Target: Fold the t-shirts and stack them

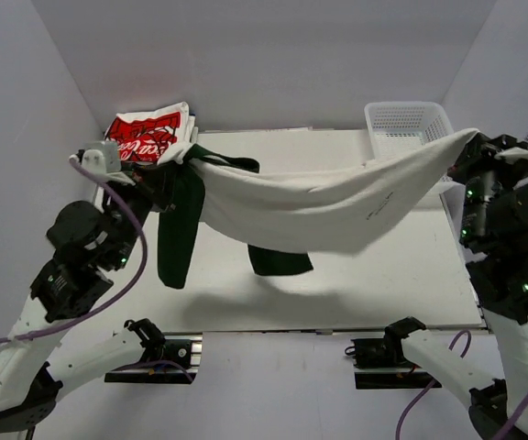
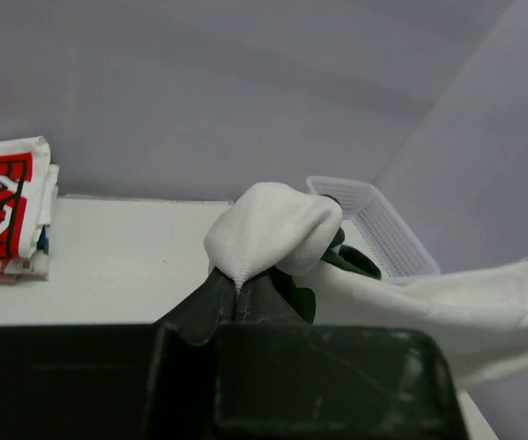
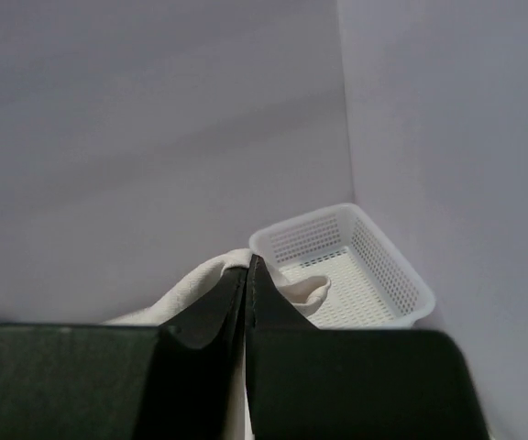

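two pinches hold the white cloth tee with dark green sleeves (image 1: 319, 206) slung across mid-frame above the white tabletop (image 1: 411, 275): left gripper (image 1: 180, 165) and right gripper (image 1: 466, 151) each pressed on an edge. we should pull it taut, then lower it flat, clear of the folded red-print tees (image 1: 149, 136) upper left.
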{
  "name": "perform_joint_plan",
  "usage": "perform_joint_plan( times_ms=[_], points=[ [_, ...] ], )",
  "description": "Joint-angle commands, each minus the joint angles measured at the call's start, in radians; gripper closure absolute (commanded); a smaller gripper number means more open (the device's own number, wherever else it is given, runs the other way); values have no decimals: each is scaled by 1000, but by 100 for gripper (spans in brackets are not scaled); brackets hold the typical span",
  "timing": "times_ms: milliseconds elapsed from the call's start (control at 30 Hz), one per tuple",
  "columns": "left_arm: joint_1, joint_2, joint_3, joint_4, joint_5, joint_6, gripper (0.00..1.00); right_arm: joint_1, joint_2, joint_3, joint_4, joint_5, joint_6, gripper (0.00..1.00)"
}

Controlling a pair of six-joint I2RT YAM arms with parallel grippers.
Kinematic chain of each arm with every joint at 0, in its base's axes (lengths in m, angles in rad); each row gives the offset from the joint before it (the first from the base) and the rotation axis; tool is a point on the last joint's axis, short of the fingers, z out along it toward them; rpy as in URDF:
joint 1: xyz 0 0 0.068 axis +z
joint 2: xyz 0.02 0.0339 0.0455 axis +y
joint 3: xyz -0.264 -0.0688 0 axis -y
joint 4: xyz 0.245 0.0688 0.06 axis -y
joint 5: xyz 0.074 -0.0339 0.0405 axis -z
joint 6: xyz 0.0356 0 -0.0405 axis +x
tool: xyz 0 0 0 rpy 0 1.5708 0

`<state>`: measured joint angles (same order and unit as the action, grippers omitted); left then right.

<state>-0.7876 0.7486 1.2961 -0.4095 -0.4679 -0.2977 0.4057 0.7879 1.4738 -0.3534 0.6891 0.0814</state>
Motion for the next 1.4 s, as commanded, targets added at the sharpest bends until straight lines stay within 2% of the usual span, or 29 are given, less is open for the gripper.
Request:
perform_joint_plan(
  times_ms=[0, 100, 133, 167, 200, 267, 300, 333, 367, 400, 433, 467, 500, 600, 733, 767, 833, 933, 967, 1100, 1200, 1367],
  points=[
    [4, 113, 11, -26, -145, -43, 100, -5, 129, -20, 50, 61, -68, 100],
    [14, 274, -21, -70, -356, -131, 100, -21, 247, -88, 82, 66, -22, 100],
    [25, 325, -32, -80, -385, -153, 100, -33, 272, -114, 88, 17, -5, 100],
    [37, 441, -55, -80, -399, -170, 98, -42, 363, -141, 100, 1, 7, 100],
    [77, 509, -55, -104, -408, -226, 92, -50, 399, -156, 108, -19, 52, 100],
    [140, 668, -31, -127, -379, -270, 66, -93, 511, -161, 122, -114, 66, 100],
    [213, 846, 7, -223, -336, -353, 59, -100, 599, -149, 143, -175, 51, 100],
    [247, 935, 59, -282, -310, -385, 44, -119, 643, -135, 143, -206, 40, 100],
    [275, 1012, 169, -332, -289, -400, 36, -128, 725, -119, 139, -250, 37, 88],
    [295, 1075, 216, -369, -278, -400, 25, -131, 807, -40, 127, -253, 34, 59],
    [318, 1156, 254, -411, -261, -400, 11, -133, 839, -12, 44, -255, 37, 39],
    [318, 1173, 312, -428, -261, -400, 4, -131, 884, 15, 16, -252, 46, 20],
    [329, 1173, 313, -428, -224, -384, 0, -128, 898, 41, -2, -252, 47, 10],
    [329, 1077, 252, -319, -149, -298, 0, -119, 825, -42, 33, -333, 54, 10],
    [303, 882, 50, -252, -36, -245, 0, -113, 662, -217, 96, -485, 80, 10],
    [303, 849, 19, -270, 68, -245, 0, -101, 642, -242, 93, -502, 93, 10],
    [292, 740, -105, -270, 130, -259, 0, -90, 562, -349, 91, -563, 122, 10],
    [263, 634, -264, -216, 282, -230, 0, -76, 472, -501, 117, -611, 144, 10],
    [243, 568, -299, -192, 373, -216, 0, -76, 455, -523, 117, -620, 165, 10],
    [190, 425, -485, -151, 560, -216, 0, -79, 349, -688, 160, -680, 230, 10],
    [139, 394, -592, -129, 620, -265, 2, -82, 288, -770, 174, -678, 264, 10],
    [53, 533, -629, -94, 609, -307, 6, -84, 232, -859, 189, -678, 294, 10]
  ],
)
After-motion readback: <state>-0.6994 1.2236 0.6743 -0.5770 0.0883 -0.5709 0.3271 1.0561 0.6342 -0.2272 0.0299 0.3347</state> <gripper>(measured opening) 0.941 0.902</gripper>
